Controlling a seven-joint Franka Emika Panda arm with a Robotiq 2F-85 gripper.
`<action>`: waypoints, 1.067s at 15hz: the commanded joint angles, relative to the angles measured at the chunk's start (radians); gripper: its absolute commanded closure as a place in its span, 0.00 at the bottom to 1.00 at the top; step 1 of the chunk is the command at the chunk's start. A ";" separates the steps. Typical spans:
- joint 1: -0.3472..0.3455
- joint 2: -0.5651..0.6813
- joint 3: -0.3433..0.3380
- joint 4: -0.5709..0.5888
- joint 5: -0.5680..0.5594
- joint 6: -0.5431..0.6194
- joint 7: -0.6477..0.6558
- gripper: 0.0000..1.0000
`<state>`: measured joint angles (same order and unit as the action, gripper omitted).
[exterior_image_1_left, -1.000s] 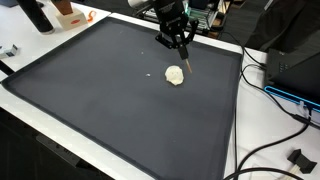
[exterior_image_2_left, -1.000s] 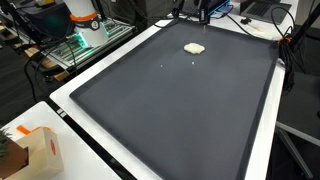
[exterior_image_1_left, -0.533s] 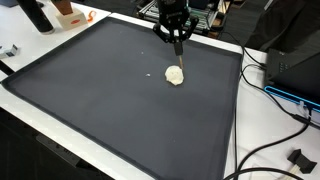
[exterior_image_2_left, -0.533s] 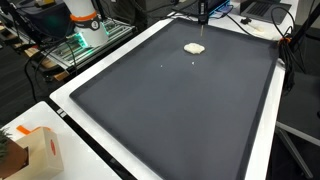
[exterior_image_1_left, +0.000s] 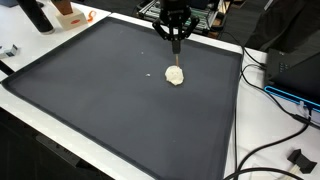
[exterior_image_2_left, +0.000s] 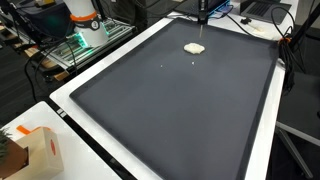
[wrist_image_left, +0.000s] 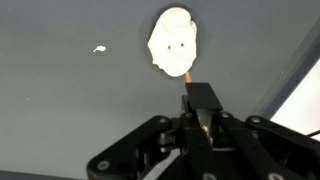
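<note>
On the dark mat (exterior_image_1_left: 100, 95) that covers the counter (exterior_image_2_left: 62, 104), toward its far side, the pale lump (exterior_image_1_left: 175, 75) lies flat and alone, with a tiny crumb (wrist_image_left: 99, 49) of the same colour near it. Your gripper (exterior_image_1_left: 176, 36) hangs directly above the lump and apart from it. The jaws are closed and appear to pinch a thin stick (wrist_image_left: 187, 73), whose tan tip points down just at the lump's edge in the wrist view.

Judge the lump as light and soft, like dough or putty. Its outline is uneven, it sits low, and two small dents mark its top. It will likely deform under pressure and may cling to the mat or to the stick. It offers no firm edge to grasp, so if you take it, come in at the rim where it meets the mat and squeeze gently. Press anywhere near the middle and expect a mark.

No container stands near the lump. A cardboard box (exterior_image_2_left: 38, 150) sits off the mat at the counter's near corner, and a brown pot with a green plant shows in its top.
</note>
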<state>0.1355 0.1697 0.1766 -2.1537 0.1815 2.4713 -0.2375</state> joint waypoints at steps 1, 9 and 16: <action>-0.002 -0.001 0.004 0.003 -0.016 -0.003 0.012 0.87; 0.025 0.022 -0.029 0.004 -0.144 0.073 0.162 0.97; 0.113 0.084 -0.153 0.040 -0.589 0.100 0.629 0.97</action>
<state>0.1924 0.2271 0.0797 -2.1398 -0.2728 2.5995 0.2333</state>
